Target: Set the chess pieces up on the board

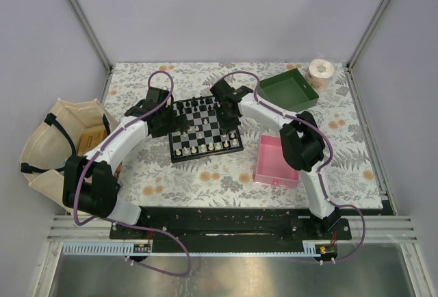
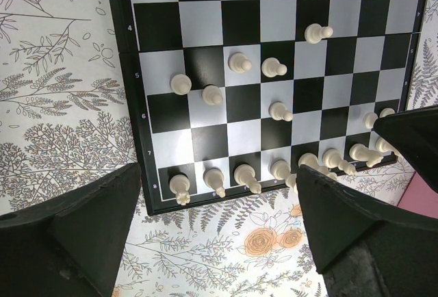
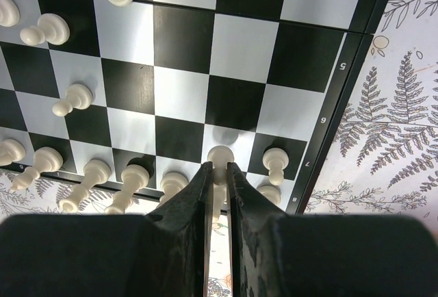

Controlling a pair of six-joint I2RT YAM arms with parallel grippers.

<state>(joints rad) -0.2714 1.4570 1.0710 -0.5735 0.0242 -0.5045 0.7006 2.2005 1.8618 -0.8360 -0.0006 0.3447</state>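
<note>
Right wrist alone shows right jaws pinching a cream pawn [image 3: 220,155]; left jaws stand wide.

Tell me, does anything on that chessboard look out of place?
Yes: several cream pawns stand scattered across the middle of the board rather than in one row. The right pincer is shut on one cream piece.

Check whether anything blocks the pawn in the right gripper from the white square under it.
Nothing visible does. The right gripper is shut on a cream pawn over a white square of the board that has no other piece on it. The neighbouring pawn stands one square aside, clear of it.
</note>
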